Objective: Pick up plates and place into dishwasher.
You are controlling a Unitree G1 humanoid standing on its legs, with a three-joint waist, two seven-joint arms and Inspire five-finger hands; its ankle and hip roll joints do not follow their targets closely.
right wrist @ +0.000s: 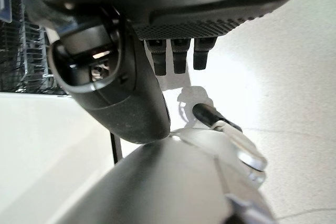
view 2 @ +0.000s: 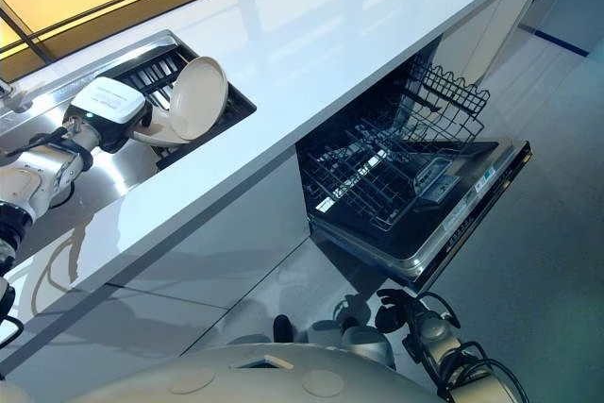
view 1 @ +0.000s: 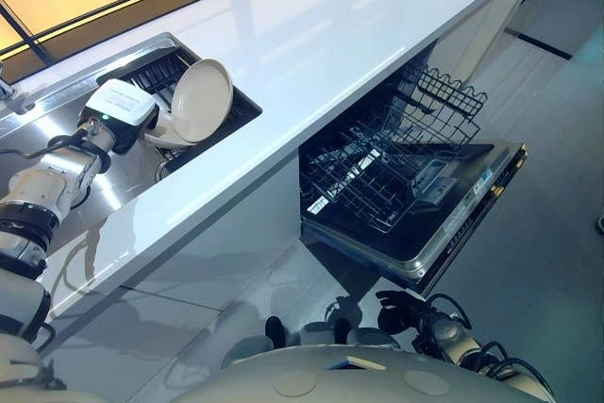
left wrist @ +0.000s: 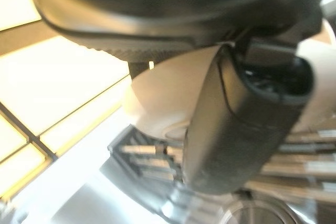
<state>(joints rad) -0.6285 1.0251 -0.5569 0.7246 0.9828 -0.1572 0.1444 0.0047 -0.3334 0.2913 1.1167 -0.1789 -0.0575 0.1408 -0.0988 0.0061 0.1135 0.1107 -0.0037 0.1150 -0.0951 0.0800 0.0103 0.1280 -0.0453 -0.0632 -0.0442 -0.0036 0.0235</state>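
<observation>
My left hand (left wrist: 247, 124) is closing on the cream plate above the sink rack (view 2: 156, 77); I'd carry it level toward the dishwasher rack (view 1: 377, 176). Right hand (right wrist: 113, 85) hangs relaxed, fingers uncurled.

Left hand (view 2: 142, 120): closing on a cream plate (view 2: 198, 97), tilted on edge over the black dish rack (view 2: 156, 71) in the steel sink (view 2: 57, 224).
Counter (view 2: 321, 54): glossy white.
Dishwasher (view 2: 415, 205): door down, wire rack (view 2: 377, 172) pulled out.
Right hand (view 2: 396, 313): low, near the floor.
</observation>
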